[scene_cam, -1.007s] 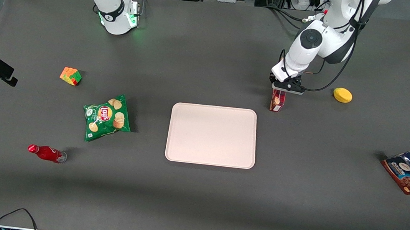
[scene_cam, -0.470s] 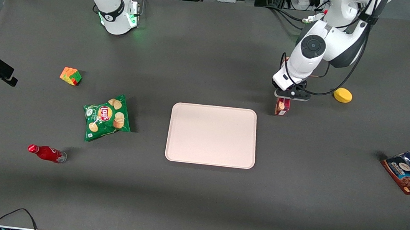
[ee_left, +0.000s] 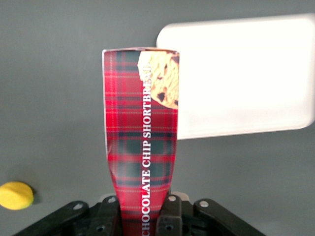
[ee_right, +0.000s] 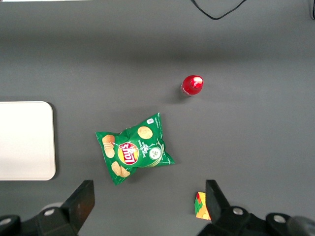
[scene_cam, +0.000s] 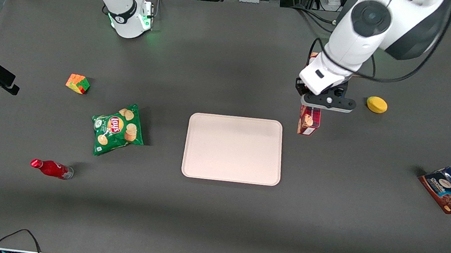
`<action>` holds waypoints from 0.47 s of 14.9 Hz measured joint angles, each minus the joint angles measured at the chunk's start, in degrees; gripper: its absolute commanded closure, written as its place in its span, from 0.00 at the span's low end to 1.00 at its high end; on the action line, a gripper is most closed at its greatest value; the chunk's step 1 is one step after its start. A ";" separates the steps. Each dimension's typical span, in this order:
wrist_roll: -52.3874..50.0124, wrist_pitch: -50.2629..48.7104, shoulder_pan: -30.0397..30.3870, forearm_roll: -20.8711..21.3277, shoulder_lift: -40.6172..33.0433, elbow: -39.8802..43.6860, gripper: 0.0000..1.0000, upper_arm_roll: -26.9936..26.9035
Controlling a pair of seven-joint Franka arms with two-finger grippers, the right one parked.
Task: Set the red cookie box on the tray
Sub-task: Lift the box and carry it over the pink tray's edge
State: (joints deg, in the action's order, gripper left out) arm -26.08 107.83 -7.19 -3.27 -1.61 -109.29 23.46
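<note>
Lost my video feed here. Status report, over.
Gripper shut on red cookie box, box held level, lifted beside the tray. Tray bare. Nothing between box and tray.

The red cookie box (ee_left: 141, 142) reads "CHOCOLATE CHIP SHORTBREAD"; the green chip bag (scene_cam: 117, 128) reads "Lay's".

Front view: high, steeply down across the whole table (scene_cam: 214, 227). Left wrist: close, down past its gripper (ee_left: 140, 216). Right wrist: overhead. All three share the tray (scene_cam: 233, 148).
</note>
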 measured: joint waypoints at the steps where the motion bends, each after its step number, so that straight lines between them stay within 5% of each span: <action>1: 0.00 -1.98 -0.04 -0.02 1.85 4.86 0.91 -0.04; 5: -1.62 -3.61 -1.19 0.44 12.17 17.22 0.90 0.18; 7: -5.66 0.47 -2.77 4.23 17.67 18.55 0.90 1.30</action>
State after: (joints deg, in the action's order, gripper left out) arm -31.75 108.30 -9.96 0.96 16.06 -90.74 24.76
